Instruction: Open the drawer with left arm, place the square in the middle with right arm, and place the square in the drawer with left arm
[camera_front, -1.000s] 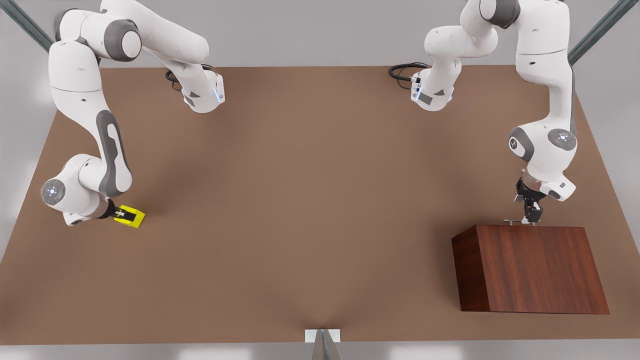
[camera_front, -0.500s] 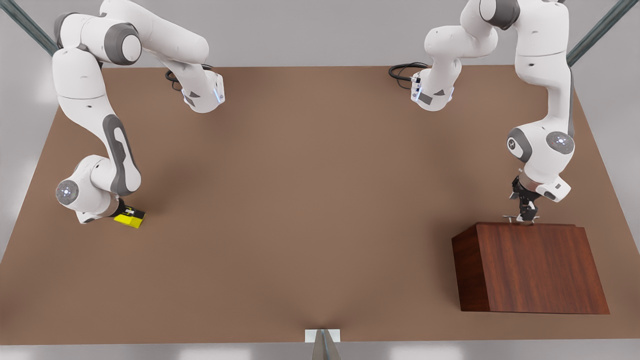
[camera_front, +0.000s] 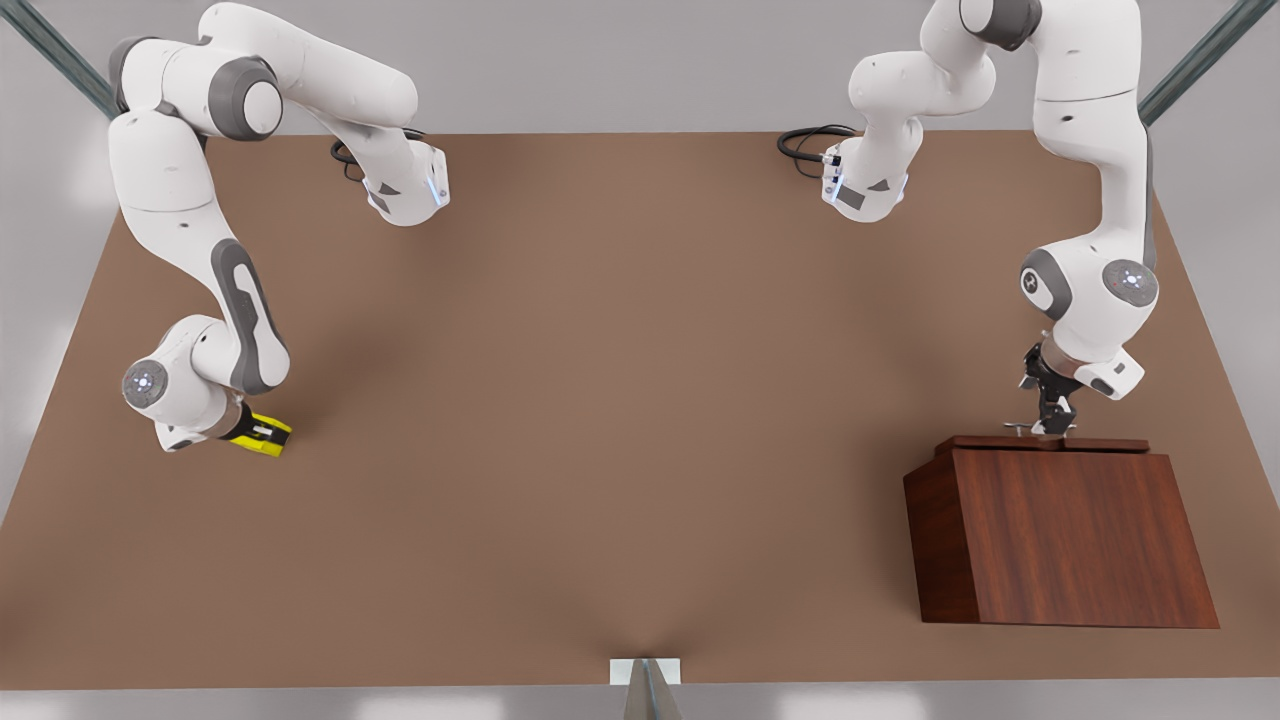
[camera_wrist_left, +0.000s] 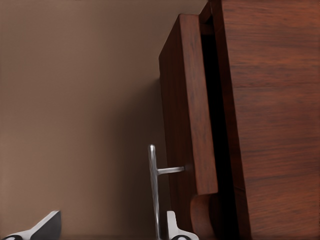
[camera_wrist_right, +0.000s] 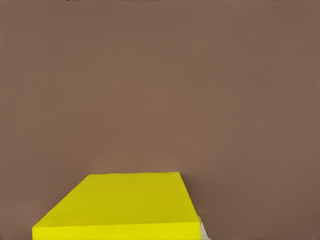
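White arms, grey joints, black cables

Soft, even light falls from overhead across the brown tabletop (camera_front: 620, 400), with no hard glare. Diffuse shadows pool beneath each arm, darkest toward 9 o'clock beside the cabinet. The cabinet (camera_front: 1080, 540) keeps its side face toward 9 o'clock in shade. In the left wrist view a black gap shows behind the drawer (camera_wrist_left: 187, 115) front, and its silver handle (camera_wrist_left: 153, 190) catches a pale sheen.
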